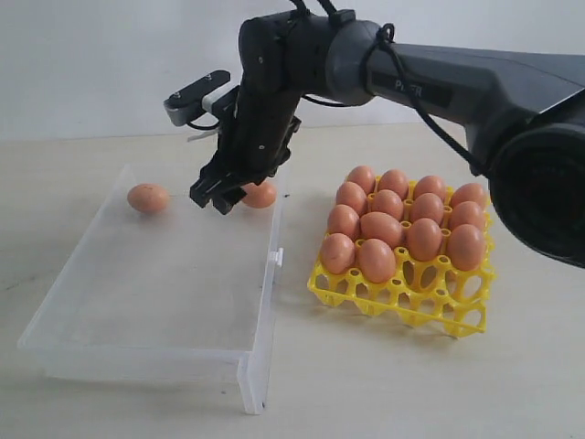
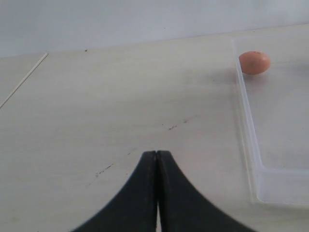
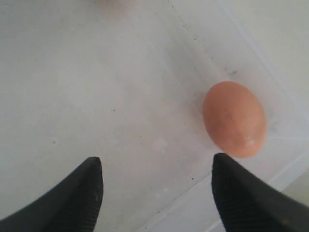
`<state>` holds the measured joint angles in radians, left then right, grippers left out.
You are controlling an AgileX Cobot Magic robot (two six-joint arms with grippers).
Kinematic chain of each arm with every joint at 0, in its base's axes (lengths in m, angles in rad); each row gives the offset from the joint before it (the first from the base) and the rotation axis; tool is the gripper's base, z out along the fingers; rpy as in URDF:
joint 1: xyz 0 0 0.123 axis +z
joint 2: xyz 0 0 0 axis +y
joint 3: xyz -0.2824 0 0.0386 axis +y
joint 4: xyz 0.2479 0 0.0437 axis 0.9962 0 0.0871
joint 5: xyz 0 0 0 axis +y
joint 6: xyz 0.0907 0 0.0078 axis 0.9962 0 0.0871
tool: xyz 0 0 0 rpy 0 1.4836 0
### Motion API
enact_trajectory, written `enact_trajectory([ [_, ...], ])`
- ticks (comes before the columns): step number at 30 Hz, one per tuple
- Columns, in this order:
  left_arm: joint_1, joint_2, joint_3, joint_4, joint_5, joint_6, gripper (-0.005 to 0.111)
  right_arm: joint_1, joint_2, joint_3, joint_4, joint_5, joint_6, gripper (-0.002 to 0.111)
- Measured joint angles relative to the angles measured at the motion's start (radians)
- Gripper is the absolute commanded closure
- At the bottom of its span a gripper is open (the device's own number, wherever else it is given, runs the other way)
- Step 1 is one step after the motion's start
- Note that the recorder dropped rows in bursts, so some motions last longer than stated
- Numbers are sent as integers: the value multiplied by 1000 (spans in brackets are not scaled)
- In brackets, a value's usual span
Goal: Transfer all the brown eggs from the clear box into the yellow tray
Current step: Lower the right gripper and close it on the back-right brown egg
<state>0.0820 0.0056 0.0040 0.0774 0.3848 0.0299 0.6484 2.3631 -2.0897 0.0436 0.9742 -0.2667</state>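
Observation:
Two brown eggs lie at the far end of the clear box [image 1: 137,352]: one egg [image 1: 147,198] near the far left corner, the other egg [image 1: 260,195] by the far right wall. My right gripper [image 1: 216,196] hangs open well above the box floor, right beside that second egg. In the right wrist view the egg [image 3: 235,118] lies just ahead of one fingertip [image 3: 227,169], outside the gap, and my right gripper [image 3: 157,162] holds nothing. The yellow tray [image 1: 402,306] carries several brown eggs [image 1: 388,229]. My left gripper [image 2: 157,153] is shut over bare table.
The box's latch tab [image 1: 275,257] juts toward the tray. In the left wrist view, the box wall [image 2: 248,130] runs along one side with an egg [image 2: 254,62] behind it. The right arm [image 1: 439,82] reaches over the tray from the right.

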Motion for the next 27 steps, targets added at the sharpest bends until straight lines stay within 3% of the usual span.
enact_trajectory([
  [27,0,0,0,0,0,0,107,-17,93,-4,-192,-170,51,46],
])
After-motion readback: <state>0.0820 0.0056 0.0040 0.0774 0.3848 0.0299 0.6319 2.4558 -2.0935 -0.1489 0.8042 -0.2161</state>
